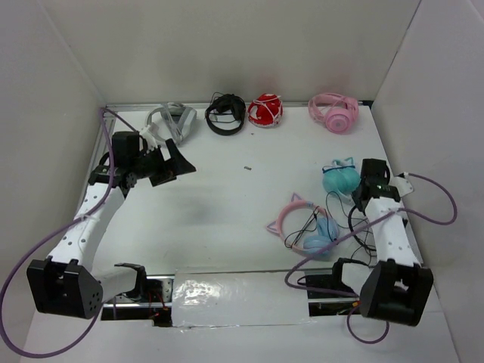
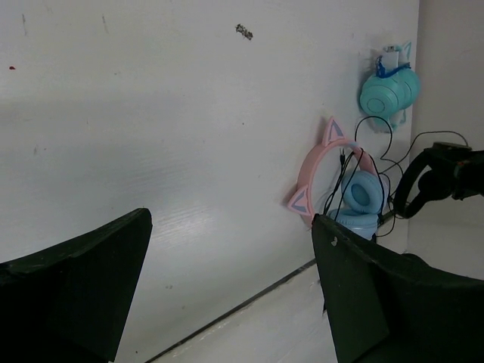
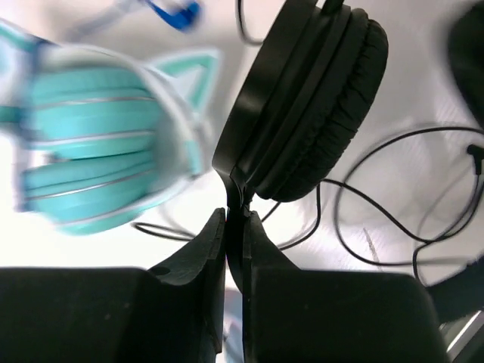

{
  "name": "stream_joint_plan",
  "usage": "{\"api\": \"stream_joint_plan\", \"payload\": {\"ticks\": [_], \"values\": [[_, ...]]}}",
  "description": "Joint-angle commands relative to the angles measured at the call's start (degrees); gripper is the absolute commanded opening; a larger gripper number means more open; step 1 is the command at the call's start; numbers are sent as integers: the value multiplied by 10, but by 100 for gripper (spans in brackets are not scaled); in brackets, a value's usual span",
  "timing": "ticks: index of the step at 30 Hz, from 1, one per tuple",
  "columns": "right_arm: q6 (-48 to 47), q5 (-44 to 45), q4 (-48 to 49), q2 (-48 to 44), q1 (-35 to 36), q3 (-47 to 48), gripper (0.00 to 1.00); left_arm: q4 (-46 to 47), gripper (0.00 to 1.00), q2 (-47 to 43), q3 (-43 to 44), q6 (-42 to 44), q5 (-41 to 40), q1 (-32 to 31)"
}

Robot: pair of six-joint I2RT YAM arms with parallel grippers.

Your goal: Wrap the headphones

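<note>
The right claw [image 3: 234, 223] is pinching shut on the thin band of the headphones [image 3: 299, 91], just under one ear cup [image 3: 336, 113], at the right side of the counter [image 1: 227, 204]. A teal cat-ear pair [image 3: 98, 144] is lying just beside that cup, crowding it. The thin black cord [image 3: 378, 219] is looping over the counter near a pink cat-ear pair [image 1: 324, 231]. The left claw [image 1: 170, 162] is hanging wide open, well apart at the left.

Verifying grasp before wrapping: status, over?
Right gripper shut on headphones band. Left gripper open, empty. Cord loose, unwrapped. Teal cat-ear pair close alongside.
</note>
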Motion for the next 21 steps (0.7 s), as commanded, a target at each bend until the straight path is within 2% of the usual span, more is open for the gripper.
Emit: {"api": "stream_joint_plan", "payload": {"ticks": [1,6,9,10,13,15,16,18,20,21], "values": [[-6,48,-66,-83,5,48,0,14,99,-28,11,25,34,2],[-70,17,-83,-173,11,120,0,59,99,-66,0,56,104,3],[-127,-40,-62,-216,38,165,0,77,99,-68,8,71,146,5],[-158,-58,-26,-241,50,169,0,77,99,-68,12,76,161,4],[-204,-144,62,-272,92,174,0,81,99,-67,25,90,241,4],[-238,-257,103,-257,121,197,0,105,99,-77,16,91,284,0],[-258,-296,119,-248,140,203,0,118,99,-84,12,91,309,-3],[-259,-316,165,-217,219,219,0,133,99,-109,-4,106,330,-13],[-253,-267,183,-188,291,251,0,147,99,-133,-15,109,339,-22],[-249,-205,192,-152,367,267,0,154,99,-141,-18,109,342,-36]]}}
